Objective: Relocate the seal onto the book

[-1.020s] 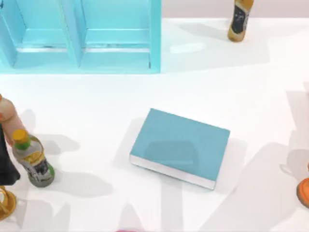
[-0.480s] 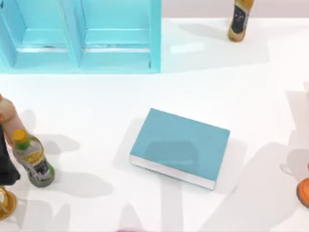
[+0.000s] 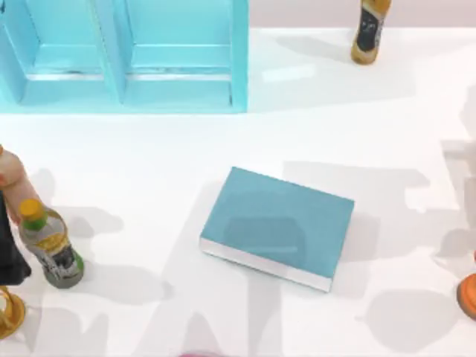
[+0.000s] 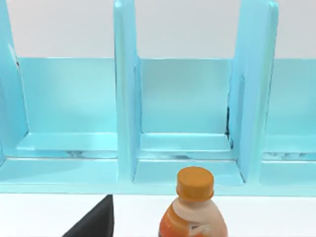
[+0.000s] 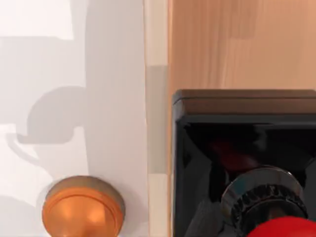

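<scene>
Teal book (image 3: 277, 225) mid-table with bare white table (image 3: 223, 141) all round, seal (image 5: 242, 168) close under right wrist, tool grips untellable.

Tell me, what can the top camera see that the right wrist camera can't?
The top view has the flat teal-blue book lying on the white table, the light-blue shelf unit and a yellow-capped bottle. The right wrist view has the seal, a glossy black block with a red knob. Both show the round orange object and the table.
</scene>
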Controlling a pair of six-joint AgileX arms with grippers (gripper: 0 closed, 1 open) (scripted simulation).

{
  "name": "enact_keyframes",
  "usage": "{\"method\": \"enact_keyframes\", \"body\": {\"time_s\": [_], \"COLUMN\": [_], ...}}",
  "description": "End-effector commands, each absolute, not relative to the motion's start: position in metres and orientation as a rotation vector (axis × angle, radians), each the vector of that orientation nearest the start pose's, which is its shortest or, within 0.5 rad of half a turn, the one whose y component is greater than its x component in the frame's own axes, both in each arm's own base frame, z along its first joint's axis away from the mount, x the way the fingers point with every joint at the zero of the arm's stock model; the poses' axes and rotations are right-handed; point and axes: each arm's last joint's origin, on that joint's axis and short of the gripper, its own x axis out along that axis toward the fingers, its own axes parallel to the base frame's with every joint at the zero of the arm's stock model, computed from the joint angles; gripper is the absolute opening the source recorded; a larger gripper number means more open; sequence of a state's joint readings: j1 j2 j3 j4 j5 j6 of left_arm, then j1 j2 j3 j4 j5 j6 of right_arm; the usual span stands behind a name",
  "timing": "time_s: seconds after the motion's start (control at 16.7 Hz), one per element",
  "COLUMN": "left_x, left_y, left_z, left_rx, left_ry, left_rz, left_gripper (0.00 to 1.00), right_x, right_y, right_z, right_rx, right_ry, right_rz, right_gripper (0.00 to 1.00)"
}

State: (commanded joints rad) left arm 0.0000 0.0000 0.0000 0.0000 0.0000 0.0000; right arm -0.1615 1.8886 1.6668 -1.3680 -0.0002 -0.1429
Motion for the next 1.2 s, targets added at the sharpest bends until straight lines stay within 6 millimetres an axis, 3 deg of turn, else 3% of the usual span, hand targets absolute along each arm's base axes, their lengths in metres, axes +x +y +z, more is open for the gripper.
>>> {"method": "enact_keyframes", "body": {"time_s": [0.18, 0.3, 0.6, 0.78, 0.96, 1.2], "left_x": [0.106, 0.106, 0.106, 0.106, 0.106, 0.106], "left_y": [-0.001, -0.001, -0.001, -0.001, -0.001, -0.001], "left_z": [0.16, 0.16, 0.16, 0.16, 0.16, 0.16], "left_rx": [0.0, 0.0, 0.0, 0.0, 0.0, 0.0], "left_ry": [0.0, 0.0, 0.0, 0.0, 0.0, 0.0], "left_rz": [0.0, 0.0, 0.0, 0.0, 0.0, 0.0], "left_gripper": [1.0, 1.0, 1.0, 1.0, 1.0, 1.0], "right_x": [0.345, 0.339, 0.34, 0.352, 0.367, 0.365], "right_y": [-0.011, 0.001, 0.002, 0.026, 0.082, 0.189], "right_z": [0.296, 0.31, 0.309, 0.301, 0.285, 0.254], "right_rx": [0.01, 0.01, 0.015, 0.014, 0.013, 0.01], "right_ry": [1.582, 1.571, 1.574, 1.58, 1.582, 1.577], "right_rz": [-0.007, -0.007, -0.009, -0.01, -0.016, -0.02], "right_gripper": [0.0, 0.0, 0.0, 0.0, 0.0, 0.0]}}
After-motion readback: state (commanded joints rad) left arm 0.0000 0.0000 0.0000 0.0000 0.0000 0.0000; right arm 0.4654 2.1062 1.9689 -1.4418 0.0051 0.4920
